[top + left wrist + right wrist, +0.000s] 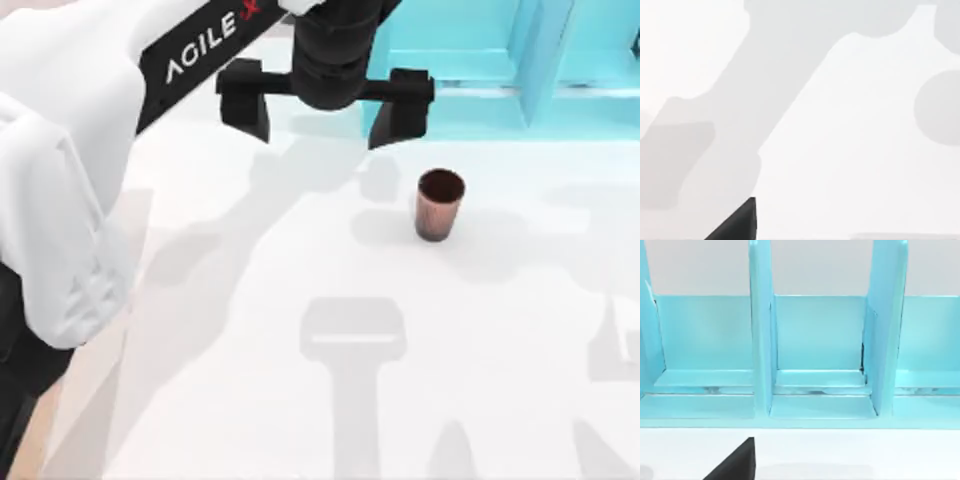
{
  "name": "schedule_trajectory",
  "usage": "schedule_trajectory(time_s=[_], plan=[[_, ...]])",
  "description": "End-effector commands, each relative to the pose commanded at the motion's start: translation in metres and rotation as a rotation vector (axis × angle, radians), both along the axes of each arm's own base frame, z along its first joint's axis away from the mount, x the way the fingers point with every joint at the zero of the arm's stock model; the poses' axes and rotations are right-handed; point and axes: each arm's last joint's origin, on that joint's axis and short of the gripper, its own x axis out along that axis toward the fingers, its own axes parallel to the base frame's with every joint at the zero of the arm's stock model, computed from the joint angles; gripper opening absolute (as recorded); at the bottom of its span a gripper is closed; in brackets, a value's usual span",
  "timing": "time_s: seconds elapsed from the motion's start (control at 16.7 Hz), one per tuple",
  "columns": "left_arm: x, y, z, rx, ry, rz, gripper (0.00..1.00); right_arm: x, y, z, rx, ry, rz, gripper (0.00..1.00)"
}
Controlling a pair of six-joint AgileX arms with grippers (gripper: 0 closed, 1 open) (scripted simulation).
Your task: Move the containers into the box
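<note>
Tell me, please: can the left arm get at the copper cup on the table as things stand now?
Probably yes. The left gripper hangs open above the table, up and to the left of the cup. The cup stands upright on the bare white table, apart from the blue shelf frame, and nothing lies between them.

Light blue shelf frame (pixel 560 70) with upright dividers at far edge of white table (pixel 300 400).

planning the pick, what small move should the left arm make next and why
Probably shift the left tool toward the top view's right and a little nearer, so it sits over the cup. Its fingers are spread wide with nothing between them, and the cup stands upright and untouched on the table, off to that side, in front of the blue shelf.
</note>
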Motion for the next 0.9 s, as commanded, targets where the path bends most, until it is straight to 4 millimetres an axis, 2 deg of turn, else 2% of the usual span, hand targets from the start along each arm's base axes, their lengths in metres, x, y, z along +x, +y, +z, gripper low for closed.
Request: schedule_trajectory(time_s=[0.06, 0.18, 0.3, 0.66, 0.9], plan=[[-0.008, -0.027, -0.007, -0.019, -0.035, 0.002, 1.0, 0.0, 0.0, 0.0, 0.0, 0.0, 0.0, 1.0], [-0.023, -0.067, -0.017, -0.057, -0.092, 0.005, 1.0, 0.0, 0.0, 0.0, 0.0, 0.0, 0.0, 1.0], [-0.031, -0.085, -0.021, -0.079, -0.121, 0.007, 1.0, 0.0, 0.0, 0.0, 0.0, 0.0, 0.0, 1.0], [-0.03, -0.086, -0.026, -0.081, -0.122, 0.007, 1.0, 0.0, 0.0, 0.0, 0.0, 0.0, 0.0, 1.0], [-0.014, -0.089, -0.061, -0.082, -0.125, 0.007, 1.0, 0.0, 0.0, 0.0, 0.0, 0.0, 0.0, 1.0]])
